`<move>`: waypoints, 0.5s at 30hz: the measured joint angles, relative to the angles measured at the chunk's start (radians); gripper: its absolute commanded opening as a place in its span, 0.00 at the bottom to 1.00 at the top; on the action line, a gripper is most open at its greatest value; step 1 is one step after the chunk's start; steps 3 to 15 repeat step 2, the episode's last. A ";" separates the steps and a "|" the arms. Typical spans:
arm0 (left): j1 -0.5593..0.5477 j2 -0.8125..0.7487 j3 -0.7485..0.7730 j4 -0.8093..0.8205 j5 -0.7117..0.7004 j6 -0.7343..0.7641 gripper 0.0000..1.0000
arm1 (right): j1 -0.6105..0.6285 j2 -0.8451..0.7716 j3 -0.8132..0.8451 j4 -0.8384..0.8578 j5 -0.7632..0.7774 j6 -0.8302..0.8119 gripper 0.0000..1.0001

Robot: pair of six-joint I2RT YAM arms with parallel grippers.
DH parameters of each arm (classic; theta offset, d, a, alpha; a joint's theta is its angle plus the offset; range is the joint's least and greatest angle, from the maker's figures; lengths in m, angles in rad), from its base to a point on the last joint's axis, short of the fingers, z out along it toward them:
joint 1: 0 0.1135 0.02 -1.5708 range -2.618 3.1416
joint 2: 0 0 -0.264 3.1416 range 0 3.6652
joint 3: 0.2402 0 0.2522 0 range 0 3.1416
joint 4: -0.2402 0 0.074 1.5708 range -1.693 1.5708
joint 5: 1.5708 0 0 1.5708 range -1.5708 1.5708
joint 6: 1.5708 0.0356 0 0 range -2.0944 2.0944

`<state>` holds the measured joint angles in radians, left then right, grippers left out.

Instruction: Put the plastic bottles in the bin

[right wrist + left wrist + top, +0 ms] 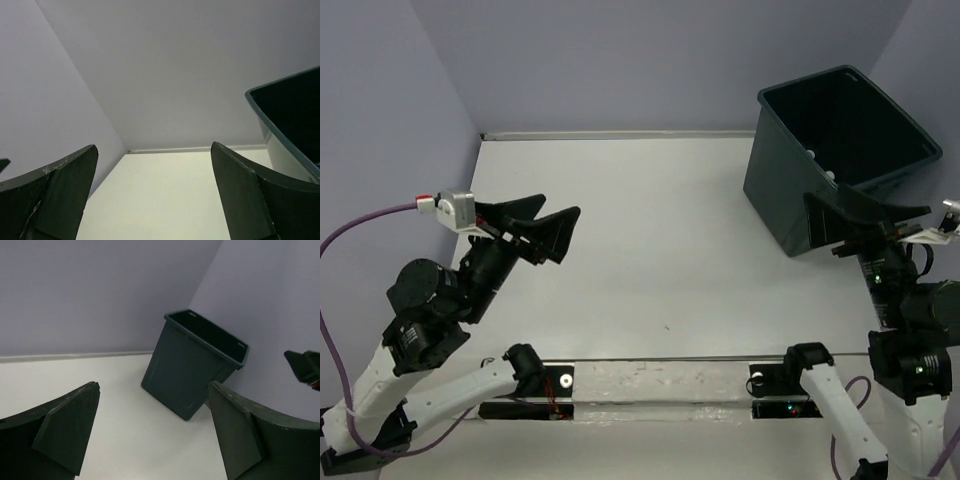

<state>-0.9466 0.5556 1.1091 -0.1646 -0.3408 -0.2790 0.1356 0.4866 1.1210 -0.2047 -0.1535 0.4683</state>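
Checking progress, I find the bin point(775, 200) at upper right with pale specks inside, probably bottles point(810, 155); none lie on the table point(660, 250). Left claw point(540, 225) and right claw point(865, 212) gape wide, holding nothing. I judge the task essentially complete.

You are looking down into the bin point(772, 185), and its dark inside is giving you only two pale specks point(811, 155), too small to name. The right gripper point(868, 210) is covering part of its near wall. In the right wrist view the right edge is cutting the bin off, and the bottom edge is cropping the fingers point(55, 200).
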 measured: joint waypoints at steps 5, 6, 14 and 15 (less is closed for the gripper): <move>0.000 0.014 0.032 0.021 0.003 0.017 0.99 | 0.000 -0.047 -0.037 -0.011 -0.008 0.007 1.00; 0.000 0.014 0.032 0.021 0.003 0.017 0.99 | 0.000 -0.047 -0.037 -0.011 -0.008 0.007 1.00; 0.000 0.014 0.032 0.021 0.003 0.017 0.99 | 0.000 -0.047 -0.037 -0.011 -0.008 0.007 1.00; 0.000 0.014 0.032 0.021 0.003 0.017 0.99 | 0.000 -0.047 -0.037 -0.011 -0.008 0.007 1.00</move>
